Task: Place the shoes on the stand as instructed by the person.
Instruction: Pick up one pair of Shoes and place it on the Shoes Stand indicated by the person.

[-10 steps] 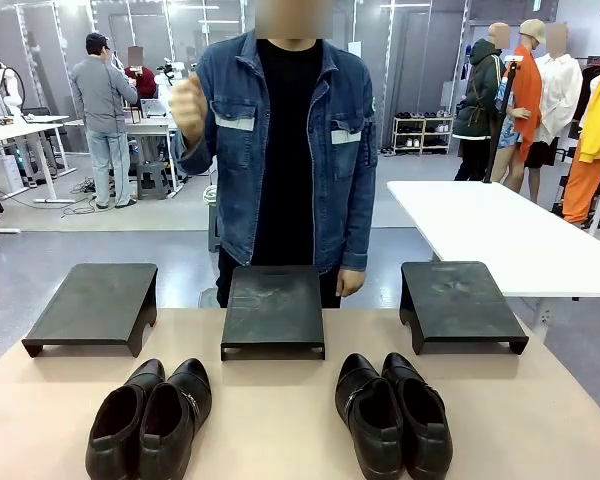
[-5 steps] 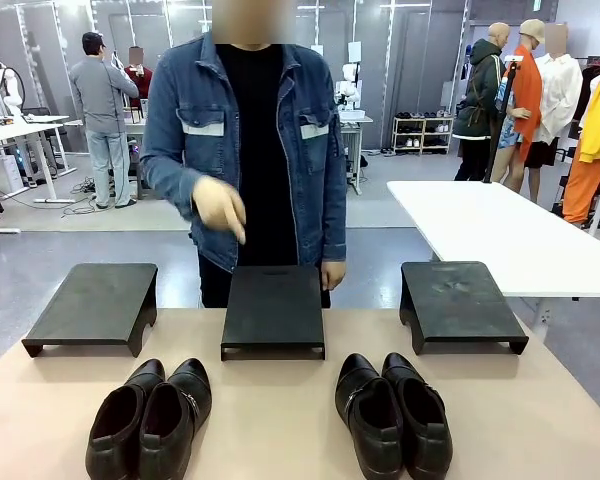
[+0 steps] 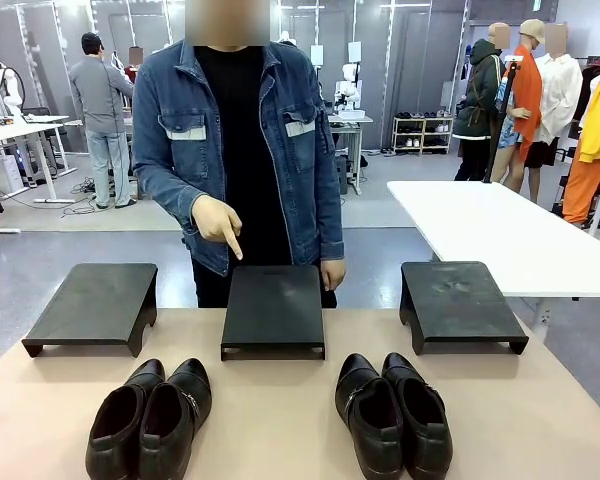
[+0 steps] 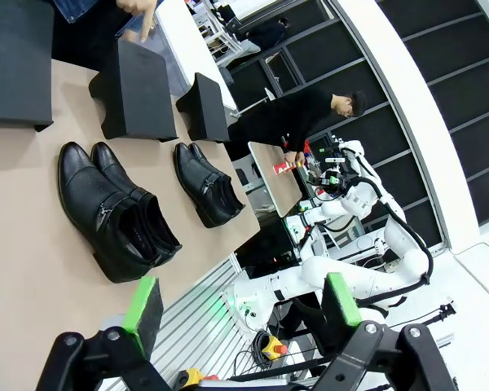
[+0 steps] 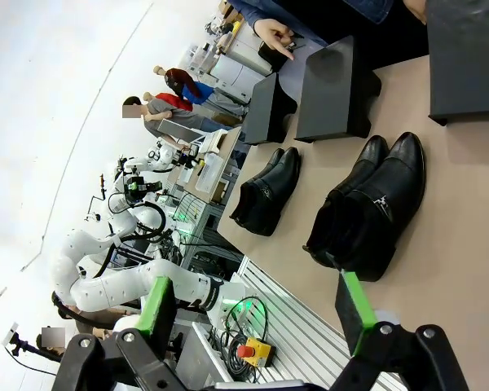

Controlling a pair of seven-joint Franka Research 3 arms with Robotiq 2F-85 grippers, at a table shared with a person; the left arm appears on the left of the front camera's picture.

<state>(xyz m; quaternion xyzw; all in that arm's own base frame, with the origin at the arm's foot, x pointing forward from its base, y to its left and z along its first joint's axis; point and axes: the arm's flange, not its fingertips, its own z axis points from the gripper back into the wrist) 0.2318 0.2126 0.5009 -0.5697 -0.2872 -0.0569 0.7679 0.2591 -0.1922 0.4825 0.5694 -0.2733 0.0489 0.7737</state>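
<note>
Two pairs of glossy black shoes, rounded toes, sit on the tan table (image 3: 280,430) at its near edge: left pair (image 3: 150,420) and right pair (image 3: 395,415), well apart, toes toward the person (image 3: 240,130). A small metal fitting crosses the top of a shoe in each pair.

Three low black stands beyond them: left stand (image 3: 95,305), middle stand (image 3: 273,308), right stand (image 3: 458,303), all bare.

Person's hand (image 3: 217,218) points its index finger down above the middle stand's far edge.

Left gripper (image 4: 243,308) has its jaws spread wide, holding nothing. Right gripper (image 5: 257,314) likewise.

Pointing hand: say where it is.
In the front view, the pointing hand hangs left of centre, above the far-left corner of the middle stand, finger down.
</note>
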